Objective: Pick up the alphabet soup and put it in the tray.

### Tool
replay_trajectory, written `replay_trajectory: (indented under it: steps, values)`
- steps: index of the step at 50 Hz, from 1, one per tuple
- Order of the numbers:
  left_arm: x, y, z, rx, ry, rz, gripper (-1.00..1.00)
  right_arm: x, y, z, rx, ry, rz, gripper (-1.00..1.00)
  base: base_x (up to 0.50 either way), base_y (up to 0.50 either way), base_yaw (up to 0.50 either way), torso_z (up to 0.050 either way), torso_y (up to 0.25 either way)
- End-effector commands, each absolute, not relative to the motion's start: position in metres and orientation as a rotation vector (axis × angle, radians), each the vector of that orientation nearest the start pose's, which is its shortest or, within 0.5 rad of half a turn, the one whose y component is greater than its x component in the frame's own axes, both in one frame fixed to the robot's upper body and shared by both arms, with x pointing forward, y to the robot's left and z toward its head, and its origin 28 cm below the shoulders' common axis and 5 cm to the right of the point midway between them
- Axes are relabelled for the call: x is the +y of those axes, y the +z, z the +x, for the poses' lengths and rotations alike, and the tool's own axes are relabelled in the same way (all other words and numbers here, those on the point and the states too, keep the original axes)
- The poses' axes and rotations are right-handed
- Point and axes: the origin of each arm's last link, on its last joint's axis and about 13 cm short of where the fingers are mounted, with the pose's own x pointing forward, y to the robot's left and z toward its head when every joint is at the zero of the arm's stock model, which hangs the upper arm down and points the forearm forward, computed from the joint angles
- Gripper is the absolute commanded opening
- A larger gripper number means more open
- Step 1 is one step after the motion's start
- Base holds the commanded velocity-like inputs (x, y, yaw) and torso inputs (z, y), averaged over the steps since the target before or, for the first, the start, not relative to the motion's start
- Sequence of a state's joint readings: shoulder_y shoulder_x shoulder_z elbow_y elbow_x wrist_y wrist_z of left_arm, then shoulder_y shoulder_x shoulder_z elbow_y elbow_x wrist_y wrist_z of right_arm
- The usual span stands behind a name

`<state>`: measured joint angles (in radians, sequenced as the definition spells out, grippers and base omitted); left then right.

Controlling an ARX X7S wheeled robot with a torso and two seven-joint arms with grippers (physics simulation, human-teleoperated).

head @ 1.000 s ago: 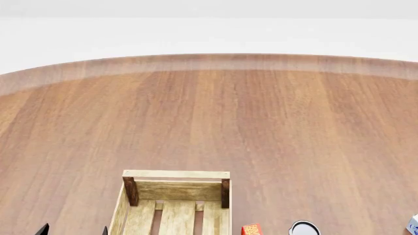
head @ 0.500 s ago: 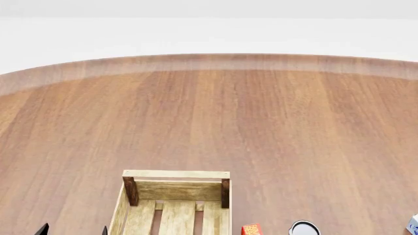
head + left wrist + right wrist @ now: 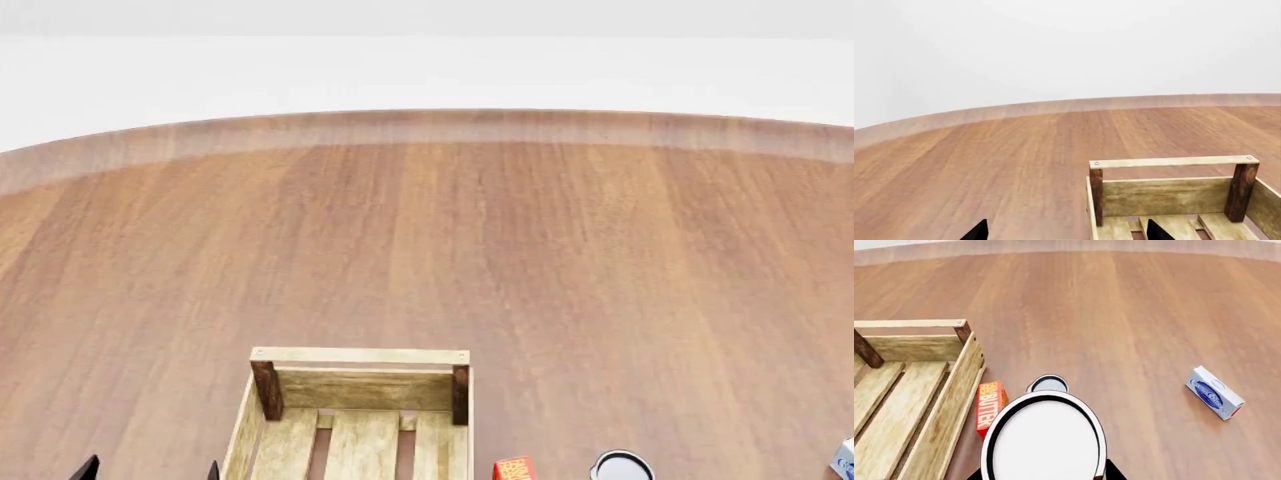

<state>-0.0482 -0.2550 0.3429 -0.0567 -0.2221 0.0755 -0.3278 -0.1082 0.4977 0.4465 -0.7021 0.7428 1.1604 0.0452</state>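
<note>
Right wrist view: soup [image 3: 1044,440] fills the near edge, only its plain white top with a dark rim visible, label hidden. Dark tips of the right jaws flank it at the frame edge. Contact is hidden, so cannot tell if they are clamped on it or loose, nor whether the can sits on the worktop [image 3: 1134,315] or is lifted. The soup is outside the tray [image 3: 964,367], beside its long side wall. Just past the soup is an orange butter box [image 3: 991,407], close against the tray wall and lying with its lettered face up. A second can [image 3: 1047,384], seen smaller, is just beyond the soup and next to the box. Farther off to the other side a white-blue carton [image 3: 1214,399] lies flat, well apart from the rest. The tray interior shows bare slats. Left wrist view: left jaws spread wide, two dark tips at the near edge with nothing between them, one tip over the tray [image 3: 1167,195] and one over bare worktop [image 3: 987,160]. The tray end wall with dark corner posts stands just ahead, worktop rim curving beyond. Head view: left jaws' tips at the bottom edge just left of the tray [image 3: 360,357]. Right of the tray, cut off by the edge, are the butter box [image 3: 514,468], then a round dark-rimmed top [image 3: 622,466] (cannot tell which can), then the carton [image 3: 845,458]. Wide bare worktop [image 3: 534,250] beyond.
</note>
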Motion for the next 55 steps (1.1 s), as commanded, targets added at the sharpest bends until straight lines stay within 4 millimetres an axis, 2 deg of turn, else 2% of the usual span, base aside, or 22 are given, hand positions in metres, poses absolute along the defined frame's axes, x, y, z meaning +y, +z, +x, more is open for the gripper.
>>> replay_trajectory:
  steps: [1, 23, 39, 55]
  values:
    - [0.203, 0.006, 0.210, 0.006, 0.008, 0.038, 1.00, -0.195, 0.123, 0.163, 0.434, 0.100, -0.003, -1.00, 0.00, 0.00, 0.00, 0.000, 0.000]
    - [0.203, 0.007, 0.210, 0.008, 0.008, 0.036, 1.00, -0.172, 0.133, 0.187, 0.413, 0.190, -0.017, -1.00, 0.00, 0.00, 0.00, 0.000, 0.000]
    - [0.203, 0.007, 0.209, 0.005, 0.009, 0.036, 1.00, -0.148, 0.141, 0.218, 0.371, 0.281, 0.000, -1.00, 0.00, 0.00, 0.00, 0.001, 0.001]
    - [0.203, 0.007, 0.209, 0.006, 0.008, 0.035, 1.00, -0.136, 0.146, 0.234, 0.345, 0.331, 0.015, -1.00, 0.00, 0.00, 0.00, 0.000, 0.001]
